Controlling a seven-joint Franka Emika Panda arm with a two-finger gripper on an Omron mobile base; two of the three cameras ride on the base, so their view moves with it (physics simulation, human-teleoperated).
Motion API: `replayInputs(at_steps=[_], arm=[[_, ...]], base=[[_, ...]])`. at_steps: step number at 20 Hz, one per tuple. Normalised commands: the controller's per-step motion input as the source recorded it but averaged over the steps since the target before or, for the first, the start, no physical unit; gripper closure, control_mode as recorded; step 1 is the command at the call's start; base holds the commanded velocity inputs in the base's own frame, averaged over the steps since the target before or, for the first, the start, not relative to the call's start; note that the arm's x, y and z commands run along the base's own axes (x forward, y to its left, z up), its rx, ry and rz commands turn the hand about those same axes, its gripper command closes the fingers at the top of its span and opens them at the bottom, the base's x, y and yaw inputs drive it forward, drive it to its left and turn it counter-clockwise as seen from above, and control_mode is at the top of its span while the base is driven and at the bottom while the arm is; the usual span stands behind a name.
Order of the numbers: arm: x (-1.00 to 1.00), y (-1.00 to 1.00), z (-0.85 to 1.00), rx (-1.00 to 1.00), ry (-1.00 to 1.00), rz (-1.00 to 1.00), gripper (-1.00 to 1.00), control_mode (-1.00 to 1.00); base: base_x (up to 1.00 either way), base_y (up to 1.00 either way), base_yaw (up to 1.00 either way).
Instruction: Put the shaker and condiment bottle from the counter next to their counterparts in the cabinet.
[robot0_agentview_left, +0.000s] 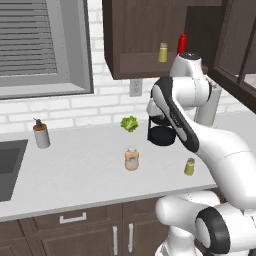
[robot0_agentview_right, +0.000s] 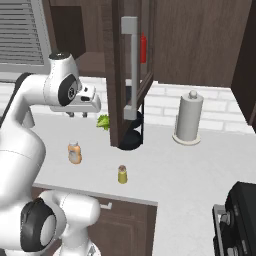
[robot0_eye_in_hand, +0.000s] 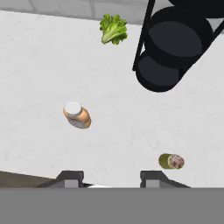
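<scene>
The peach-orange condiment bottle (robot0_agentview_left: 131, 160) (robot0_eye_in_hand: 77, 116) stands upright on the light-grey counter (robot0_agentview_left: 80, 175), and the small olive-yellow shaker (robot0_agentview_left: 189, 167) (robot0_eye_in_hand: 170, 161) stands to its right near the front edge. My gripper (robot0_agentview_right: 77, 114) (robot0_eye_in_hand: 113, 178) hangs high above the counter, pointing down, open and holding nothing. In the dark brown wall cabinet (robot0_agentview_left: 135, 40), a matching shaker (robot0_agentview_left: 163, 52) and a slim red bottle (robot0_agentview_left: 182, 43) (robot0_agentview_right: 143, 48) stand on the shelf.
A lettuce head (robot0_agentview_left: 129, 123) and a black tiered stand (robot0_agentview_left: 161, 134) sit near the back wall. A grey soap dispenser (robot0_agentview_left: 41, 134) stands beside the sink (robot0_agentview_left: 10, 165). The open cabinet door (robot0_agentview_right: 131, 75) juts out over the counter. A paper towel roll (robot0_agentview_right: 188, 119) and stove (robot0_agentview_right: 240, 220) are to the right.
</scene>
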Motion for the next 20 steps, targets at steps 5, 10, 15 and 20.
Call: replayInputs(at_steps=[5,10,15,20], arm=[[-0.21,0.01,0.00,0.00,-0.09,0.00,-1.00,-1.00],[-0.51,0.44,-0.18,-0.02,-0.31,-0.11,-1.00,-1.00],[-0.37,0.86,-0.42,0.00,-0.18,-0.44,-1.00,-1.00],[-0.04,0.82,-0.31,0.01,-0.19,-0.71,-1.00,-1.00]], base=[[0.00,0.00,0.00],[0.00,0.00,0.00],[0.00,0.00,0.00],[0.00,0.00,0.00]])
